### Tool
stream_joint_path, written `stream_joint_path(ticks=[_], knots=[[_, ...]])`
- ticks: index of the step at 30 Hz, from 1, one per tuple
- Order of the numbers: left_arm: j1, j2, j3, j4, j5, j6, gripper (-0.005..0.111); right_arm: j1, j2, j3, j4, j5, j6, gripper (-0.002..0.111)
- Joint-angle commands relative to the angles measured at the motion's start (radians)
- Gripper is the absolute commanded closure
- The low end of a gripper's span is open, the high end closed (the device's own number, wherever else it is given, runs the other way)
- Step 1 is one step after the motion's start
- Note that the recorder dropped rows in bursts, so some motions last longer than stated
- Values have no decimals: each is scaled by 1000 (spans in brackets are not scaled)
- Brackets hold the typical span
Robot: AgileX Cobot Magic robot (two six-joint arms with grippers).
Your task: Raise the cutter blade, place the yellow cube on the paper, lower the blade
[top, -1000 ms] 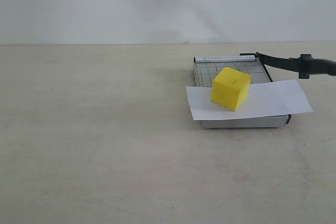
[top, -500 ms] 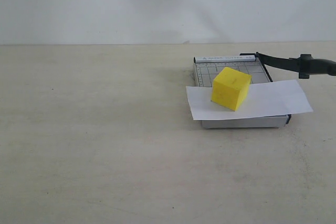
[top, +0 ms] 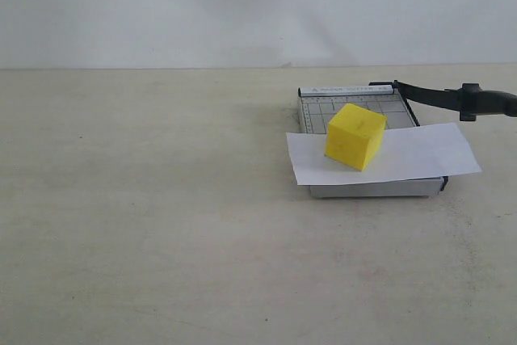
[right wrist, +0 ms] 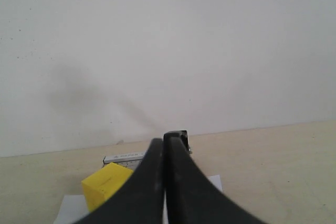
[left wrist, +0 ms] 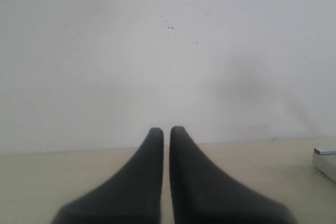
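In the exterior view nothing has moved over the last second: the cube (top: pixel 355 136), paper (top: pixel 420 153) and blade (top: pixel 432 96) lie just as they did, and neither of my arms shows in that view. That tells me the placing is done and only lowering the blade is left. The cube is bright yellow and plain-faced. It sits turned a little on the paper, towards its left half, over the grey board (top: pixel 355 105). The paper is a white strip laid across the board's near part, overhanging both sides. The blade is a thin black arm hinged at the board's far right corner. It looks raised, with its thick handle out past the board's right edge. In the left wrist view my left end effector (left wrist: pixel 166 132) has its fingers drawn together on nothing, only a sliver of light between them. It hangs over bare counter (left wrist: pixel 52 177), and a corner of the board just shows at the frame edge. In the right wrist view my right end effector (right wrist: pixel 164 142) is likewise pressed together and empty. It points towards the board, and the cube rests on the paper beside its fingers, apart from them. The blade's handle shows in this view just above the fingertips, so I judge I must reach for it first.
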Motion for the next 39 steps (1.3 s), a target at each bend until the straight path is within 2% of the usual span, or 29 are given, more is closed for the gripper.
stream_joint_path(ticks=[1, 5, 10, 13, 18, 21, 23, 25, 26, 28, 31, 39], knots=[[29, -2, 3, -10, -10, 5, 102, 3, -3, 0, -8, -26, -2, 109], [29, -2, 3, -10, -10, 5, 102, 3, -3, 0, 38, -24, 12, 109], [29, -2, 3, -10, -10, 5, 102, 3, -3, 0, 56, -15, 176, 109], [29, -2, 3, -10, -10, 5, 102, 3, -3, 0, 56, -8, 199, 108], [29, -2, 3, -10, -10, 5, 102, 3, 0, -43, 56, 128, 195, 106], [29, -2, 3, -10, -10, 5, 102, 3, 2, -150, 30, 264, 143, 89], [29, -2, 3, -10, -10, 5, 102, 3, 4, -233, 3, 351, 87, 66], [29, -2, 3, -10, -10, 5, 102, -2, 29, -306, -30, 426, 119, 44], [29, -2, 3, -10, -10, 5, 102, -2, 58, -348, -58, 483, 173, 40], [29, -2, 3, -10, -10, 5, 102, -2, 132, -431, -111, 608, 266, 43], [29, -2, 3, -10, -10, 5, 102, -2, 283, -566, -172, 780, 283, 44], [29, -2, 3, -10, -10, 5, 102, -2, 788, -983, -196, 1047, 99, 44]])
